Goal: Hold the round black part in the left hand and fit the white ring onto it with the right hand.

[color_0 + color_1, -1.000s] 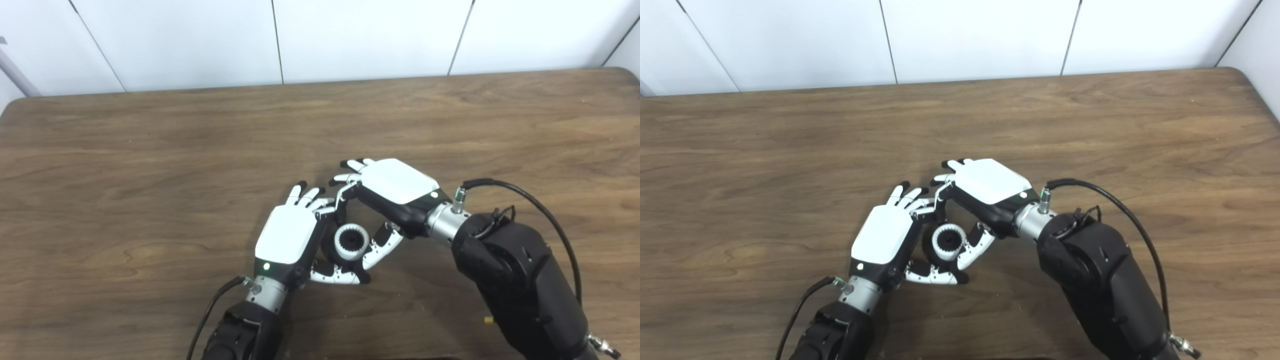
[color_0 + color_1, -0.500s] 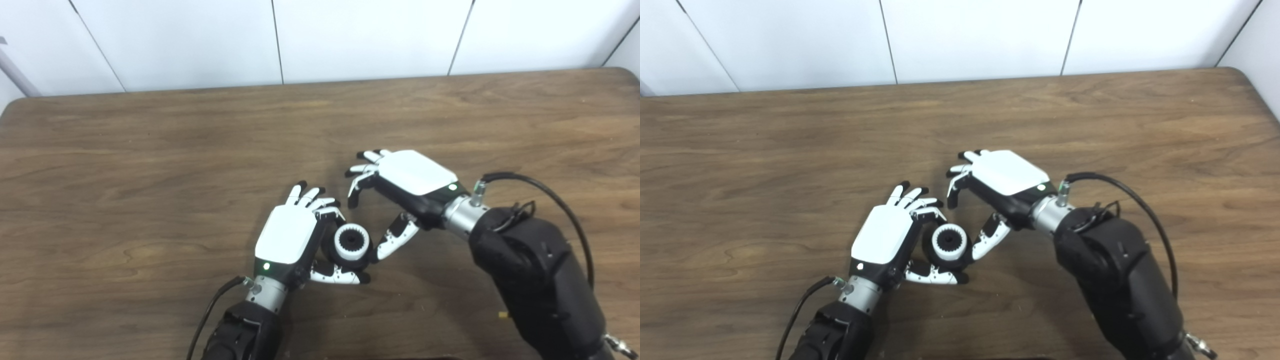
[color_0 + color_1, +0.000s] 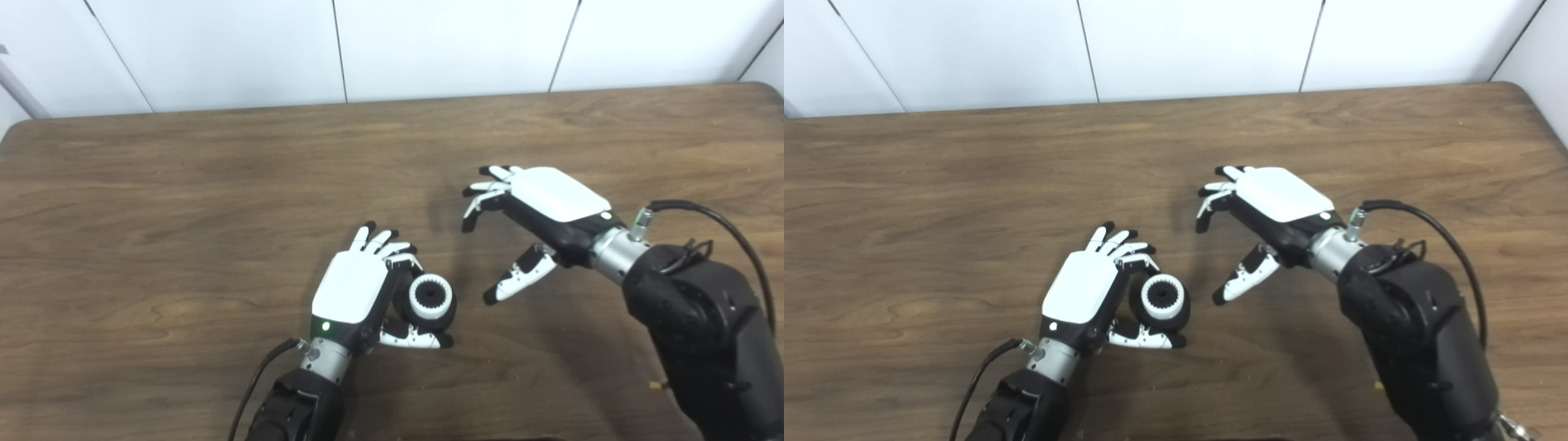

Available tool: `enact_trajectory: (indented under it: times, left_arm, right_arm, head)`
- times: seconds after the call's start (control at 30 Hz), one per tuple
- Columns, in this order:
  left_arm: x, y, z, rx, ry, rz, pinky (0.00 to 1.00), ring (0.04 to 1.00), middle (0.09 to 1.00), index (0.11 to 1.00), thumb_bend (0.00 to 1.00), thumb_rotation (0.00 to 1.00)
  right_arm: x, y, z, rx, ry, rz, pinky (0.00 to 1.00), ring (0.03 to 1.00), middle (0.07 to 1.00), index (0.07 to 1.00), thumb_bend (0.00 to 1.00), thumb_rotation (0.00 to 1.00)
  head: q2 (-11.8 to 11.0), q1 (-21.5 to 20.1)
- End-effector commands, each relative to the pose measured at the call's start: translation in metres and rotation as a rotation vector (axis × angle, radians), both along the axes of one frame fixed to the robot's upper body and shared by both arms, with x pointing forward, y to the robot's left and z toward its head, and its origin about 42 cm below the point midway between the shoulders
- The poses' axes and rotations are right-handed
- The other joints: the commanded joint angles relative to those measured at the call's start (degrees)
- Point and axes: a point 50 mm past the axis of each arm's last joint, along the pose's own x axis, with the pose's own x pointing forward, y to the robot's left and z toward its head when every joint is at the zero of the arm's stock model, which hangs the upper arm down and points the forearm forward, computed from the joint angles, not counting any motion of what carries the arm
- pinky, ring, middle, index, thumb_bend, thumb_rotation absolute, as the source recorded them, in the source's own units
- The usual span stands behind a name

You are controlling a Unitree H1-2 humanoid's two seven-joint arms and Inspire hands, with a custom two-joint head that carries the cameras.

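The left hand sits low over the wooden table, near its front edge, with the round black part gripped against its palm side. Its fingers curl around the far side of the part while the thumb lies along the near side, so the part is clamped between them. The white ring is seated on the face of the black part, its toothed dark bore turned up and toward the right.

The right hand hangs off to the right of that, clear of both part and ring, with bare table between them. It holds nothing: its fingers are bent loosely downward and spread apart, and its thumb points down and left toward the table, well separated from the fingers. A black cable loops from its wrist over the dark forearm. Another cable trails from the left wrist. Behind the table stands a white panelled wall.
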Motion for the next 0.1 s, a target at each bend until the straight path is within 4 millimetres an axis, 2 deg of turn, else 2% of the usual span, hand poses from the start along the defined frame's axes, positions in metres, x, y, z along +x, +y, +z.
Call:
enact_trajectory:
  times: [0.0, 0.07]
  left_arm:
    - [0.0011, 0.0039, 0.0005, 0.009, -0.001, 0.002, 1.0, 0.905, 0.791, 0.486, 0.52, 0.05]
    - [0.0015, 0.0053, 0.0004, 0.005, -0.006, 0.006, 1.0, 0.901, 0.79, 0.487, 0.52, 0.05]
  right_arm:
    - [-0.0009, -0.0056, 0.0162, 0.016, -0.082, -0.013, 1.0, 1.0, 0.894, 0.664, 0.93, 0.34]
    - [-0.0004, -0.0106, 0.0172, 0.026, -0.09, -0.035, 1.0, 1.0, 0.894, 0.664, 0.92, 0.35]
  head:
    - [0.0, 0.0]
    - [-0.1, -0.1]
